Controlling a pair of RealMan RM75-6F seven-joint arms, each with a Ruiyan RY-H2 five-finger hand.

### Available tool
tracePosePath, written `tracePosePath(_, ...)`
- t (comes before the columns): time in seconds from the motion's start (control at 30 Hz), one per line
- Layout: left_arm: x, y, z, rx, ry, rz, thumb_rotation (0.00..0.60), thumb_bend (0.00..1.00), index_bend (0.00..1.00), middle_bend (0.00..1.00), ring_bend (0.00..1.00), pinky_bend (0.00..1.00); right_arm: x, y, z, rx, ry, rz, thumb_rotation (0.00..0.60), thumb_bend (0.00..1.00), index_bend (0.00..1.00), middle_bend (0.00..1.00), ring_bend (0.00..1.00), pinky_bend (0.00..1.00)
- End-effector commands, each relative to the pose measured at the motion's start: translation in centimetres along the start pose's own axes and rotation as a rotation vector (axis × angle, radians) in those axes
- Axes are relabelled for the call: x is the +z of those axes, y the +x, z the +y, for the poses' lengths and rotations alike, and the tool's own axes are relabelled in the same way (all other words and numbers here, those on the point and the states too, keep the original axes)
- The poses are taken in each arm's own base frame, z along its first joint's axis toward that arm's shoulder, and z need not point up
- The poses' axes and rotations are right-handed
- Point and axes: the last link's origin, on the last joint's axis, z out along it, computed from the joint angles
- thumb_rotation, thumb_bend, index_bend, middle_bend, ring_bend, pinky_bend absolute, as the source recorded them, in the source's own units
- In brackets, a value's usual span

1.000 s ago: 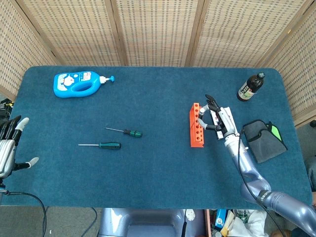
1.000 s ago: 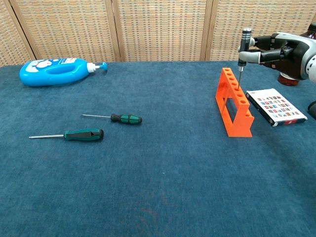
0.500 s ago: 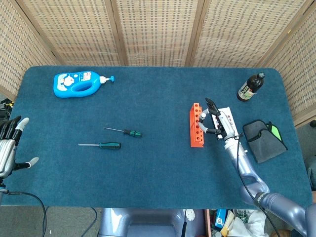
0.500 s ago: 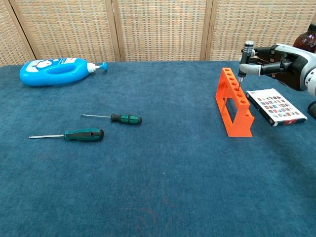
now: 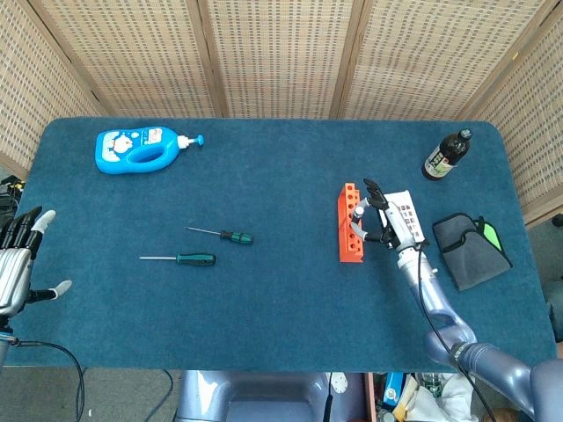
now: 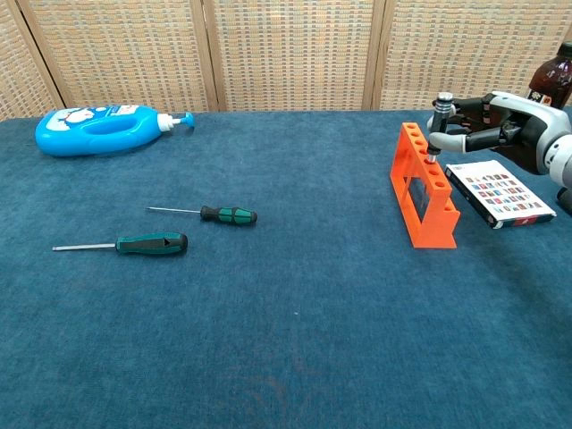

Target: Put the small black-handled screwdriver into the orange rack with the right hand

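Woven cane screens back a table (image 5: pixel 264 299) covered in blue felt. From the head view, a blue bottle (image 5: pixel 134 149) with a white cartoon label, its print too small to read, lies at the far left; a dark bottle (image 5: pixel 446 155) with an unreadable label stands far right, near a grey pouch (image 5: pixel 471 249). The right hand (image 5: pixel 387 224) sits lower than a second ago, its fingers pinching the small black-handled screwdriver (image 5: pixel 360 211) over the orange rack (image 5: pixel 349 223). The left hand (image 5: pixel 19 259) hangs off the table's left edge, fingers spread and holding nothing. In the chest view the screwdriver (image 6: pixel 437 125) stands upright with its shaft now sunk into a rack (image 6: pixel 422 185) hole, only the handle above the top; the other holes look empty. Two green-handled screwdrivers (image 6: pixel 183 228) lie unmoved at left, and a flat box (image 6: pixel 499 193) printed with small coloured squares lies just beside the rack.
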Motion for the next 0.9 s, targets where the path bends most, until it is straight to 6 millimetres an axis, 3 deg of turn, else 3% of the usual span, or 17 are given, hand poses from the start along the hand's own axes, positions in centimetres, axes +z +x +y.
tracePosePath(0.03,0.0,0.1,0.0,0.0,0.001,0.002,0.6,0.0,0.0,0.0,0.0,0.0,0.1,0.0,0.0,0.001,-0.002,0.001,0.6,0.39,0.67,0.0,0.0,0.0)
tracePosePath(0.83,0.1,-0.3,-0.2,0.0,0.008,-0.011,0.6,0.0,0.0,0.0,0.0,0.0,0.0,0.0,1.2,-0.055,-0.034,-0.018,0.6,0.39,0.67,0.0,0.0,0.0)
tracePosePath(0.9,0.1,-0.3,-0.2,0.0,0.009,-0.011,0.6,0.0,0.0,0.0,0.0,0.0,-0.1,0.0,1.3,-0.059,-0.034,-0.027,0.6,0.37,0.6,0.0,0.0,0.0)
